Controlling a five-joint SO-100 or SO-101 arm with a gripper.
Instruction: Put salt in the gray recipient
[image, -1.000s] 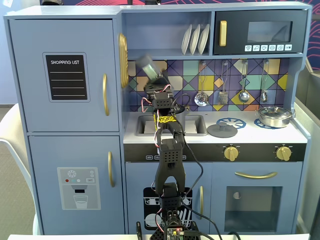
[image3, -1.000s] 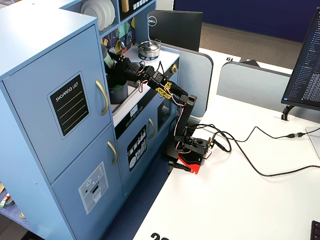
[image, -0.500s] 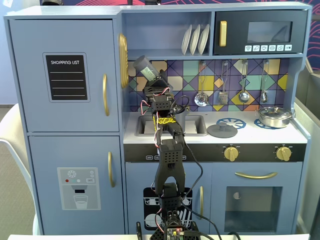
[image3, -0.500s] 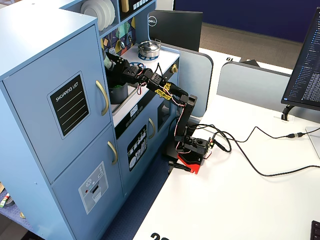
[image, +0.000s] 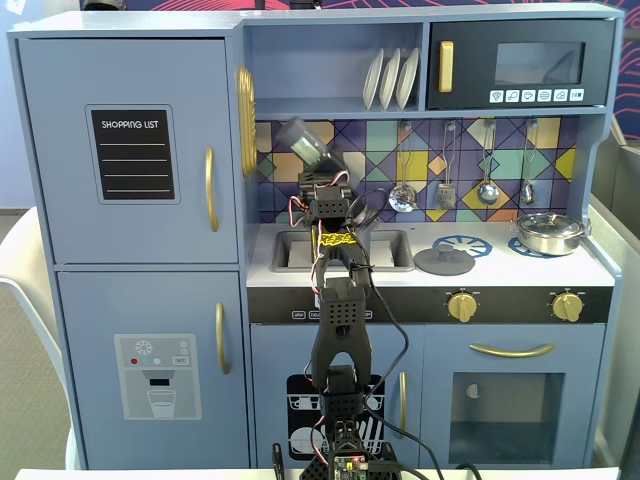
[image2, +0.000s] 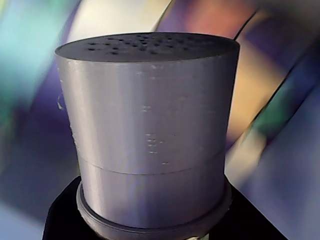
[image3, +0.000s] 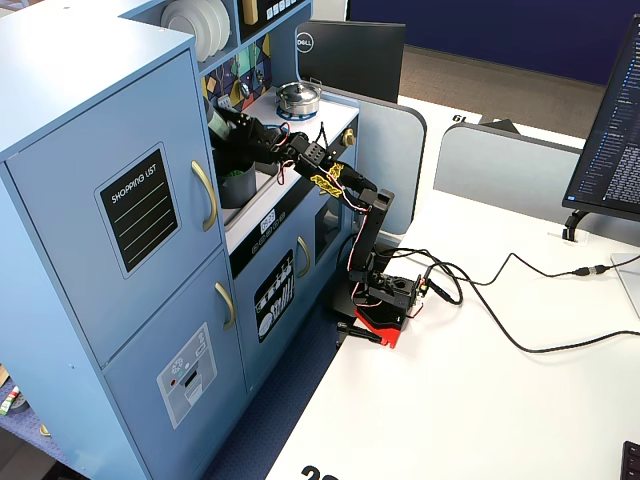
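Note:
The salt shaker (image: 303, 139) is held tilted and blurred in front of the tiled backsplash, above the sink (image: 290, 250). In the wrist view its gray cap (image2: 150, 120) with small holes on top fills the frame, with black jaws around its base. My gripper (image: 314, 162) is shut on the shaker. In a fixed view from the side, the shaker (image3: 216, 121) with its pale green label sits in the gripper (image3: 230, 126) just above the dark-gray pot (image3: 238, 186), which stands in the sink. In the front fixed view the arm hides the pot.
A shiny steel pan (image: 548, 232) sits on the right burner, and it also shows in the side fixed view (image3: 298, 97). A flat gray lid (image: 444, 261) lies on the counter. Utensils (image: 487, 190) hang on the backsplash. Plates (image: 390, 78) stand on the shelf above. Cables (image3: 500, 310) cross the white table.

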